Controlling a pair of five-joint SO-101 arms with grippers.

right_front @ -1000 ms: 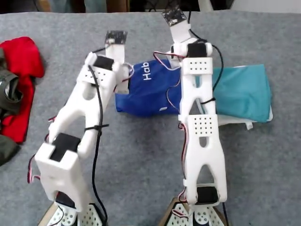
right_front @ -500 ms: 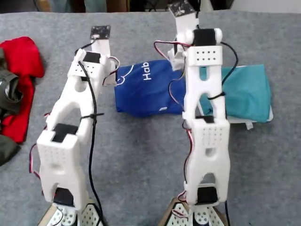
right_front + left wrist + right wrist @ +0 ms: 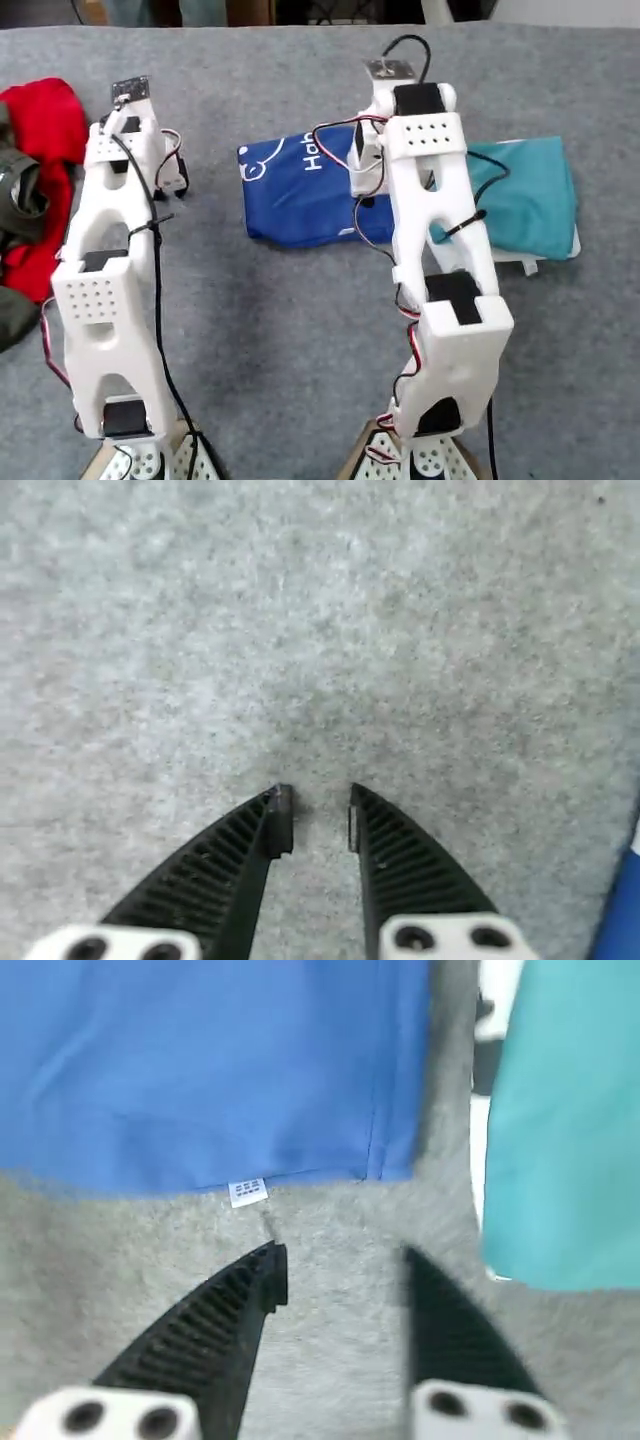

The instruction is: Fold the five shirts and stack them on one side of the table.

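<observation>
A folded blue shirt (image 3: 295, 190) lies at the table's middle, and its hem and small white tag show in the right wrist view (image 3: 220, 1060). To its right, a folded teal shirt (image 3: 520, 195) (image 3: 565, 1120) rests on a white shirt (image 3: 500, 262). A red shirt (image 3: 45, 120) and an olive shirt (image 3: 15, 190) lie crumpled at the far left. My right gripper (image 3: 345, 1265) is open over bare carpet at the blue shirt's near edge, beside the teal one. My left gripper (image 3: 315, 815) (image 3: 181, 180) hangs slightly open over carpet, left of the blue shirt and holding nothing.
Grey carpet (image 3: 280, 330) covers the table. There is bare room along the front between the two arm bases and at the far right. The crumpled pile lies close to the left arm's outer side.
The left arm has swung left, away from the blue shirt's far corner. The right arm has drawn back from the shirt's far edge to its near edge. The blue shirt's left part now lies uncovered.
</observation>
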